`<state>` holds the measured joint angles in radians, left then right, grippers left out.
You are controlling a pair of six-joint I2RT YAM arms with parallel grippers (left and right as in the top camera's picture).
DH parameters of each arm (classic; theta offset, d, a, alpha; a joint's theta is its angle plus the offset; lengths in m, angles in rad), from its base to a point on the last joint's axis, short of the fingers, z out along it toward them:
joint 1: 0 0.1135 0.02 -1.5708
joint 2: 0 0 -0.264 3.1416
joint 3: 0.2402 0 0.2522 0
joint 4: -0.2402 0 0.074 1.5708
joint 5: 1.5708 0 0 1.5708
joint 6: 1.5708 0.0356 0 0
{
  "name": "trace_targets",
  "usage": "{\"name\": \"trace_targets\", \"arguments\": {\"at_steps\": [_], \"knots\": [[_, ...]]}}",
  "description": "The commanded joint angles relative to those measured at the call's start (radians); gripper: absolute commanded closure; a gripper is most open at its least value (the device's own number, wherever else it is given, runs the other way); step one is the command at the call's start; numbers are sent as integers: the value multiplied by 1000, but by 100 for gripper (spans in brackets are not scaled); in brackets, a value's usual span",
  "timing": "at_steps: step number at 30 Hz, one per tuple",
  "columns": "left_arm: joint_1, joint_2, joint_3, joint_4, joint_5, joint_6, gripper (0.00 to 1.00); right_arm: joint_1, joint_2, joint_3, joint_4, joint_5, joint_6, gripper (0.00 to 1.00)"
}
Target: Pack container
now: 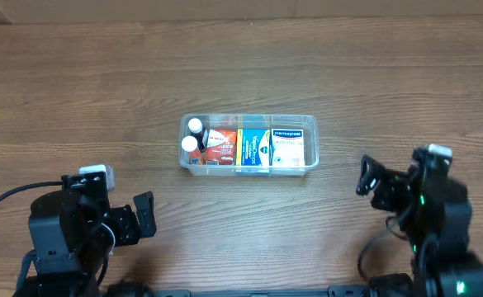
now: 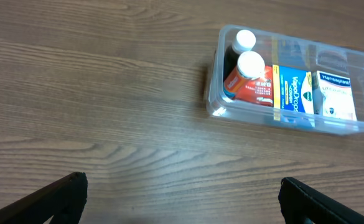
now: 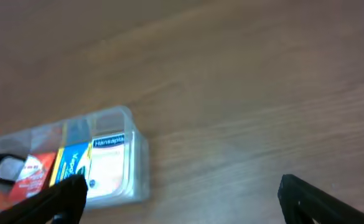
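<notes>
1. The container point(image 1: 249, 117) rests on the surface point(image 1: 76, 91), with bottles point(image 1: 195, 125) at its left end and boxes point(image 1: 255, 147) beside them.
2. My left fingers point(image 2: 57, 198) are spread and empty, short of its left end.
3. My right fingers point(image 3: 325, 199) are spread and empty, off its right end.

Blue-and-yellow box point(image 2: 292, 92): I read "VapoDrops" running along its length; the finer print beside it is too small for me.
White box point(image 2: 336, 94): "Hansaplast" in white on a dark blue band. It is sharp from my left wrist and blurred from my right. The lines under it I cannot read.
Orange box point(image 2: 256, 87): white lettering, too small to make out.
Where they lie: all three inside the container point(image 1: 249, 116), mid-desk point(image 1: 101, 82).
</notes>
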<state>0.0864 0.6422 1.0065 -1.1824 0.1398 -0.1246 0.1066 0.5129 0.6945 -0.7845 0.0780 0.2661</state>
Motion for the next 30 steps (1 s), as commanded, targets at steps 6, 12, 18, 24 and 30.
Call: {"name": "trace_targets", "arguments": {"at_steps": [6, 12, 18, 24, 30], "knots": [[-3, -1, -6, 1, 14, -13, 0, 5, -455, -304, 201, -211, -388, 0], [-3, -1, -6, 1, 14, -13, 0, 5, -510, -500, 518, -208, -458, 0], [-3, -1, -6, 2, 14, -13, 0, 4, -510, -631, 720, -77, -441, 0], [-3, -1, -6, 1, 14, -13, 0, 5, -510, -658, 641, -98, -420, 0], [-3, -1, -6, 2, 14, -13, 0, 5, -510, -658, 641, -98, -420, 0]]}}
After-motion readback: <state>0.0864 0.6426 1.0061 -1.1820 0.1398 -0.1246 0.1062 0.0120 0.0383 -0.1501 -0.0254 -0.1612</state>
